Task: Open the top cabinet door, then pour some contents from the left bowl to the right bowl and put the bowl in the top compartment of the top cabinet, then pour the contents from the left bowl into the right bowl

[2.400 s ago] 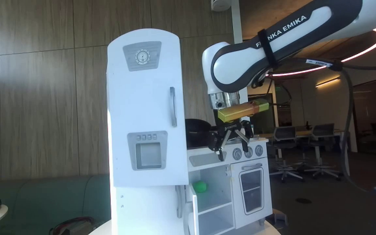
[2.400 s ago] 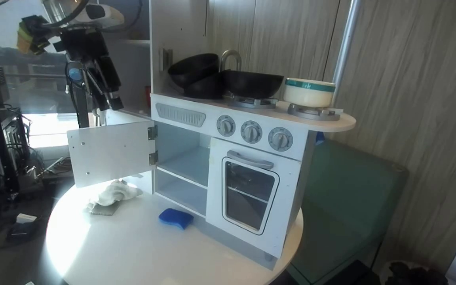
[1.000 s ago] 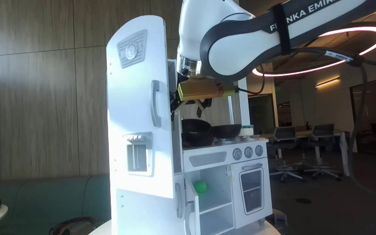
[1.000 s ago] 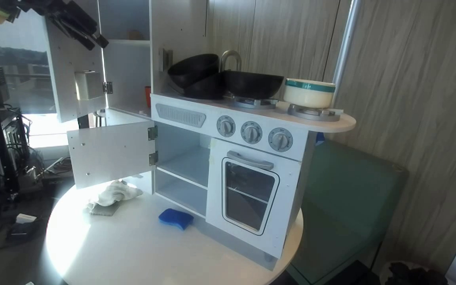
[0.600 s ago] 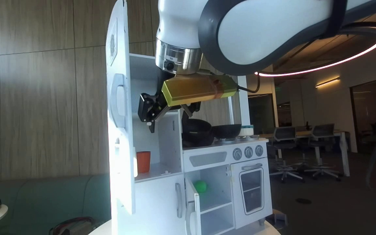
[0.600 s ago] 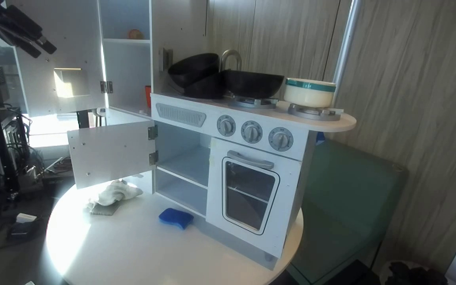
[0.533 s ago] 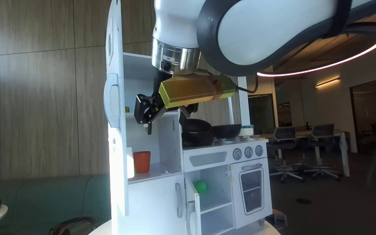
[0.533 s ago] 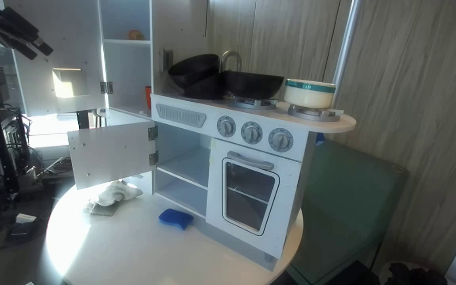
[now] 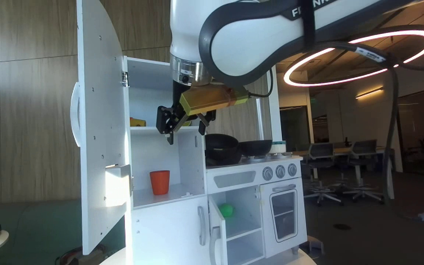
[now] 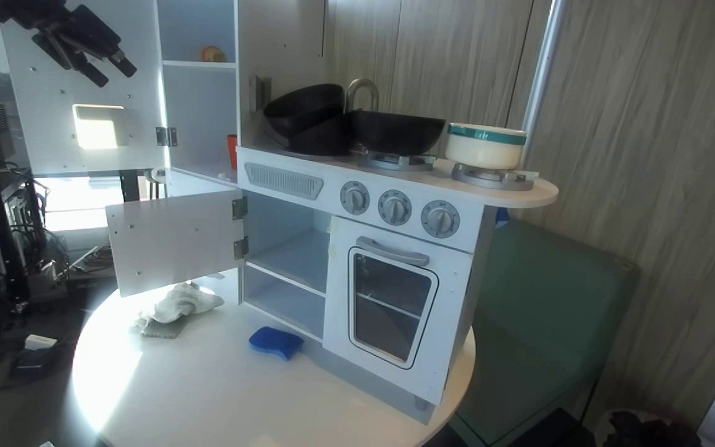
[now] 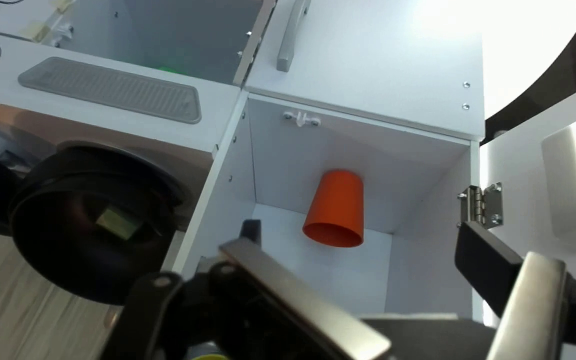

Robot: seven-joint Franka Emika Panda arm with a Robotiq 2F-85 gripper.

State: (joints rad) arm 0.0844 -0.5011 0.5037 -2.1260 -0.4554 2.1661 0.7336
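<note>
The gripper (image 9: 186, 134) is held up in front of the tall white cabinet (image 9: 191, 162), roughly level with its shelf (image 9: 145, 128), and the 2 fingers (image 11: 488, 265) are spread pretty wide. The cabinet door (image 9: 101, 121) is swung well open and set clear of the fingers; its inner face is shown in both exterior views. Behind the gripper the top compartment (image 9: 149, 97) is exposed, with a small yellow thing (image 9: 137, 122) set on the shelf (too small to be named, tbh). Underneath, in the lower compartment (image 9: 164, 154), an orange cup (image 9: 159, 182) is stood upright; in the wrist view it's framed between the fingers.

Further out, 2 black bowls (image 10: 303, 110) are stacked on the white toy stove (image 10: 470, 223), the upper 1 tilted, with a black pan (image 10: 398, 131) right beside them and a cream pot with a teal band (image 10: 485, 149) past that. A green thing (image 9: 226, 210) can be spotted inside the stove, and a blue sponge (image 10: 275, 343) on the table (image 10: 227, 403) below.
</note>
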